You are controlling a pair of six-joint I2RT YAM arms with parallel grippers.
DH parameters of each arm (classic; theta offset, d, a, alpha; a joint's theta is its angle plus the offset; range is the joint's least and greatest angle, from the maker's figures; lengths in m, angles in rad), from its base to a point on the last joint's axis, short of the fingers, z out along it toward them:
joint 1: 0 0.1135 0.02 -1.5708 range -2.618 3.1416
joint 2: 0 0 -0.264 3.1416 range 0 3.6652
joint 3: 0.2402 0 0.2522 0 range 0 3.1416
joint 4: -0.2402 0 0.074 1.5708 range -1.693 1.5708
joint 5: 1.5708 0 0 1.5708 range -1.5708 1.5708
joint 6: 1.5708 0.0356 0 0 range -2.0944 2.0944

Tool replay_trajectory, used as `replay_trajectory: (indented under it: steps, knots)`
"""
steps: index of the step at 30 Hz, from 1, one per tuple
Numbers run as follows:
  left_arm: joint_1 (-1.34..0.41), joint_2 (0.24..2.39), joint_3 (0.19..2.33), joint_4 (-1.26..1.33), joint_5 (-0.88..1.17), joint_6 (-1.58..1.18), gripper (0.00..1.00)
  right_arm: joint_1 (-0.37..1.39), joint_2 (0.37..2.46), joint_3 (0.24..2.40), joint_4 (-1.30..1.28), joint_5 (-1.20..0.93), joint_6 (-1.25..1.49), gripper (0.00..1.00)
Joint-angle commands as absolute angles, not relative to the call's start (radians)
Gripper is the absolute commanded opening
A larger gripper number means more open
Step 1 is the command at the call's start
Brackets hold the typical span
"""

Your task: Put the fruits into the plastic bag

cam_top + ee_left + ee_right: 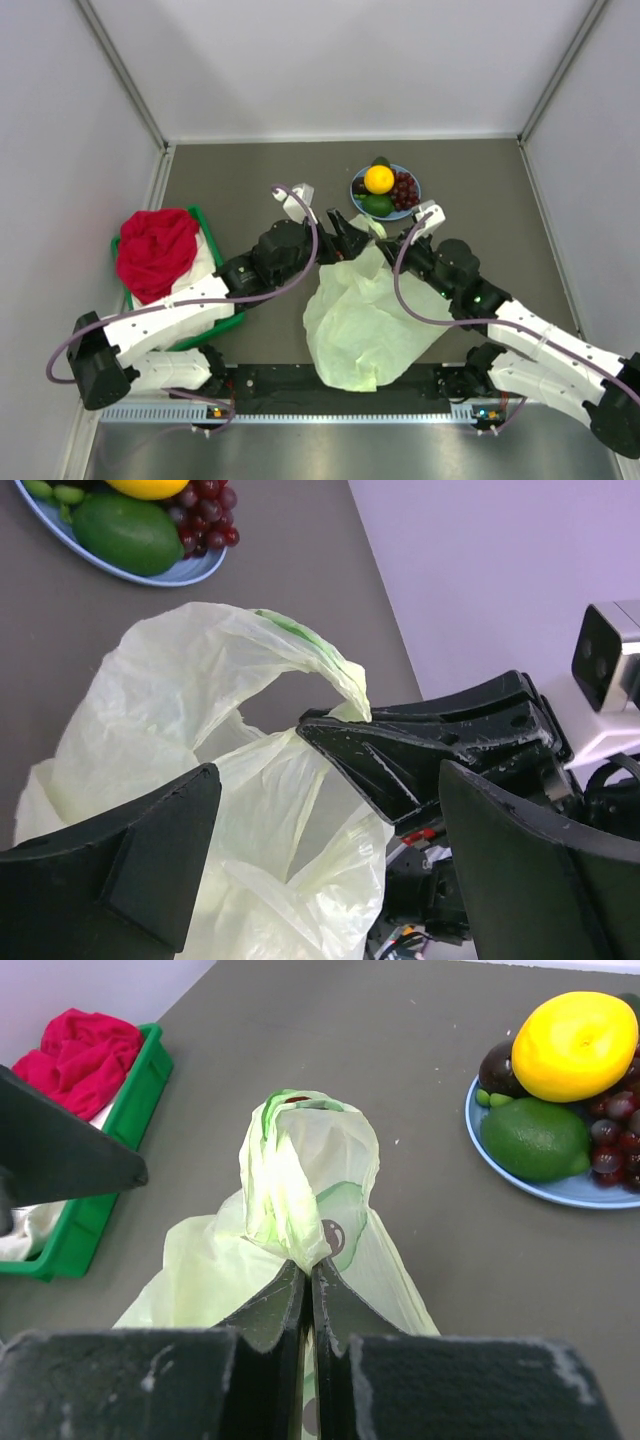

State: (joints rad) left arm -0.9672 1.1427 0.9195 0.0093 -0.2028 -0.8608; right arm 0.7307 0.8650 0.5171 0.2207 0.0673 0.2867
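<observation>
The plastic bag (365,325) lies crumpled on the dark table between the arms. My right gripper (308,1268) is shut on one bunched loop handle (300,1175) and holds it up. The left gripper (328,780) stands open just above the bag's mouth (290,810), nothing between its fingers, close beside the right gripper's fingers (420,750). The fruits sit on a blue plate (408,209) just beyond: a yellow-orange citrus (379,179), red grapes (403,188), a green avocado-like fruit (377,205) and a small dark fruit (497,1065).
A green tray (215,328) with a red cloth (155,250) and a white cloth (203,262) stands at the left, under the left arm. Pale walls close in the table at the back and sides.
</observation>
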Motion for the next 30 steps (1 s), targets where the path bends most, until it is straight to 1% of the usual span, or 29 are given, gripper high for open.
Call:
replay_trajectory:
  steps: [1, 6, 13, 19, 21, 23, 24, 26, 27, 28, 30]
  knots:
    - [-0.962, 1.175, 0.928, 0.13, -0.146, -0.946, 0.94, 0.759, 0.853, 0.505, 0.273, 0.097, 0.25, 0.0]
    - [-0.943, 1.239, 0.946, 0.13, -0.104, -0.956, 0.94, 0.765, 0.871, 0.502, 0.293, 0.091, 0.236, 0.0]
    - [-0.907, 1.307, 0.928, 0.196, -0.052, -0.995, 0.94, 0.785, 0.888, 0.506, 0.295, 0.061, 0.19, 0.0]
    - [-0.887, 1.351, 0.945, 0.25, -0.034, -0.996, 0.9, 0.828, 0.914, 0.506, 0.295, 0.072, 0.156, 0.0]
    - [-0.882, 1.371, 0.956, 0.259, -0.011, -0.989, 0.81, 0.838, 0.917, 0.509, 0.293, 0.072, 0.155, 0.0]
    - [-0.876, 1.381, 0.969, 0.255, -0.005, -0.976, 0.68, 0.841, 0.92, 0.512, 0.288, 0.072, 0.158, 0.0]
    - [-0.874, 1.387, 0.973, 0.244, -0.005, -0.97, 0.57, 0.844, 0.92, 0.515, 0.285, 0.072, 0.161, 0.0]
    - [-0.868, 1.385, 0.982, 0.226, 0.028, -0.95, 0.47, 0.847, 0.914, 0.518, 0.278, 0.072, 0.161, 0.0]
    - [-0.865, 1.384, 0.985, 0.203, 0.029, -0.943, 0.4, 0.847, 0.91, 0.518, 0.276, 0.069, 0.164, 0.0]
    - [-0.858, 1.382, 0.986, 0.195, 0.032, -0.928, 0.28, 0.847, 0.908, 0.522, 0.275, 0.071, 0.166, 0.0]
    - [-0.847, 1.376, 0.985, 0.19, 0.041, -0.917, 0.16, 0.847, 0.905, 0.528, 0.261, 0.069, 0.169, 0.0]
